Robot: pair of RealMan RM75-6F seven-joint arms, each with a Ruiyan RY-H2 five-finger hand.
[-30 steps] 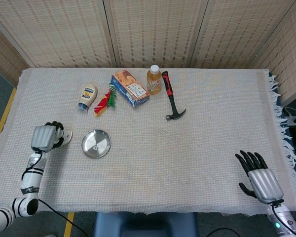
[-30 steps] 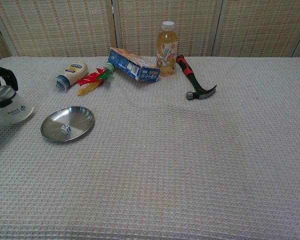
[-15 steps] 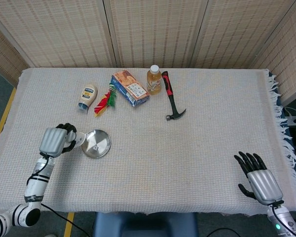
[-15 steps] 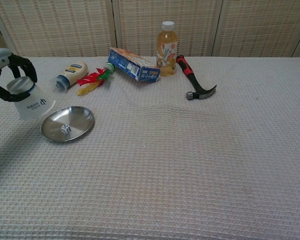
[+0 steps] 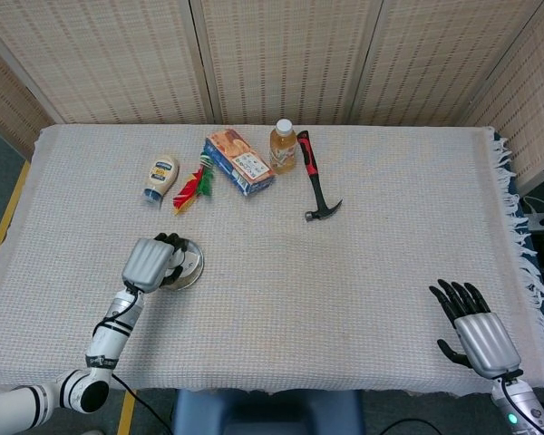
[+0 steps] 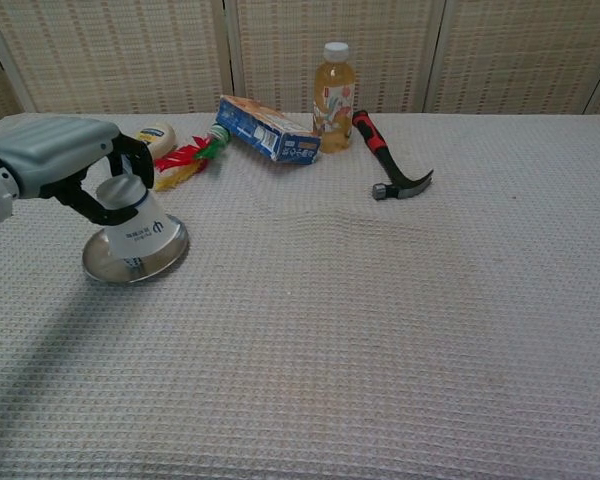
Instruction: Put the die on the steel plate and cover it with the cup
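The cup (image 6: 132, 220), white with a dark logo, is held mouth down by the left robot hand (image 6: 75, 160), whose dark fingers (image 6: 130, 155) are wrapped around its narrow base. The cup is positioned directly over the steel plate (image 6: 170, 248), its wide rim at or just above the plate's surface; contact cannot be confirmed from either view. In the head view the left robot hand (image 5: 152, 263) is seen covering most of the steel plate (image 5: 194, 265), with only the plate's right edge exposed. The die is partly visible in the chest view, just below the cup's rim.

The right robot hand (image 5: 476, 328) is seen at the near right corner of the worktop (image 6: 400, 330), fingers spread apart and nothing held.

Along the far side of the worktop, well apart from the plate, the following are noted: a mayonnaise bottle (image 5: 160, 177) lying on its side, a red, yellow and green feathered item (image 5: 194, 185) just beside it, a blue and orange carton (image 5: 239, 161) lying flat, an upright bottle of amber liquid (image 5: 283, 147) with a white cap, and a hammer (image 5: 315, 181) with a red and black handle, its head toward the near side
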